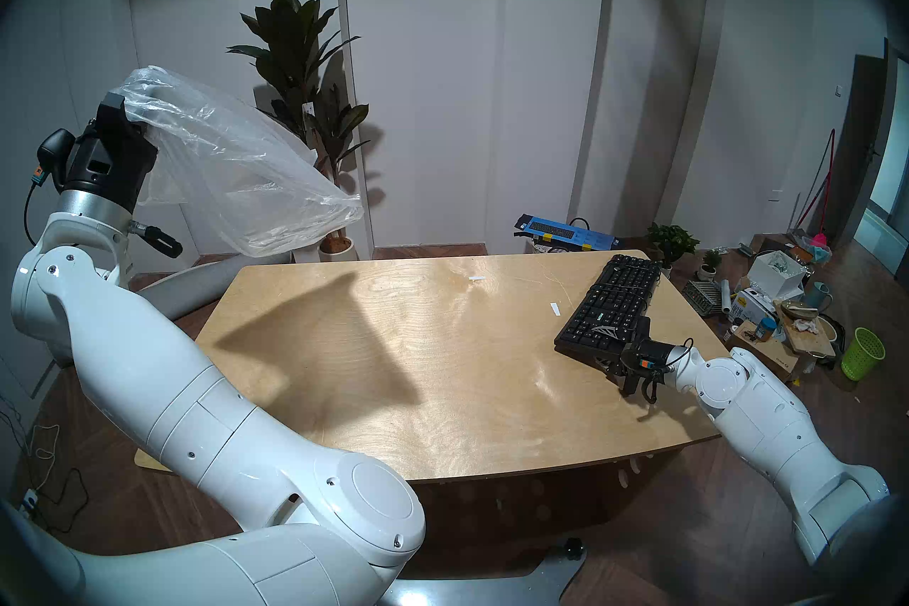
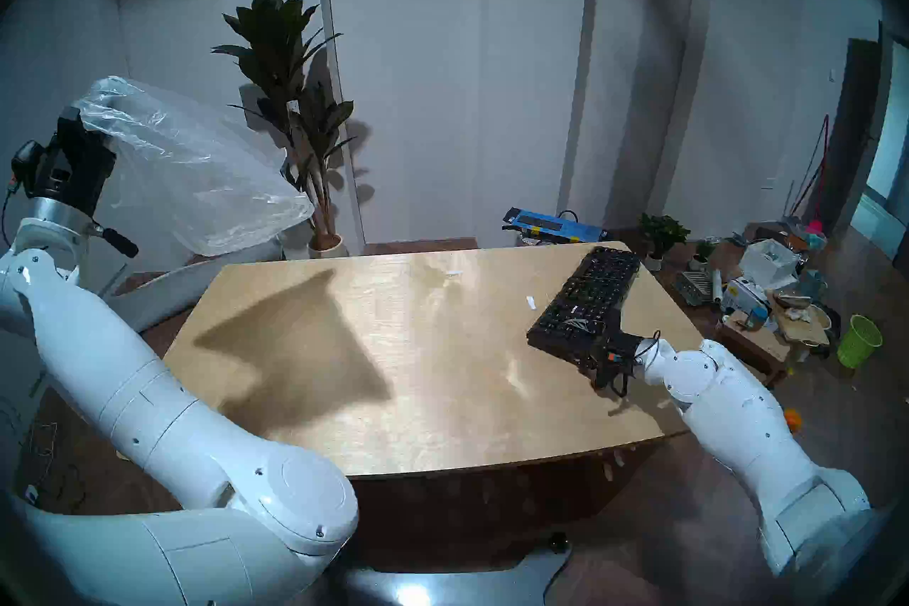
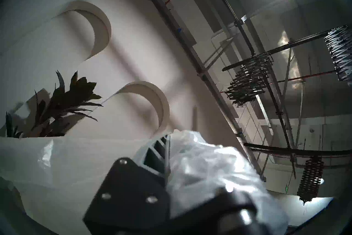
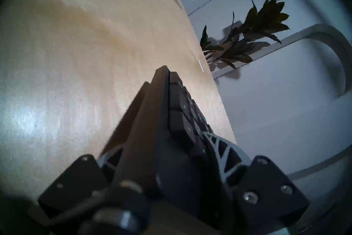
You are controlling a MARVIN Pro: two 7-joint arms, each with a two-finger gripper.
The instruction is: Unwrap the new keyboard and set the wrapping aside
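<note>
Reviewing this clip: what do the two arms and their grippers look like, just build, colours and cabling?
Both arms are glossy white rounded shells with small dark screws and round joint caps. The left arm ends in a silver wrist ring and a black housing, with a black cable and an orange tag. The left gripper and right gripper have black mounting blocks and pale grey lattice-truss jaws. The right arm carries a looped black cable and an orange-blue tag.

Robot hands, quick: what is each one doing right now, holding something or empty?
Left hand: closed on the clear plastic wrapping, held up in the air.
Right hand: closed on the near end of the black keyboard.
</note>
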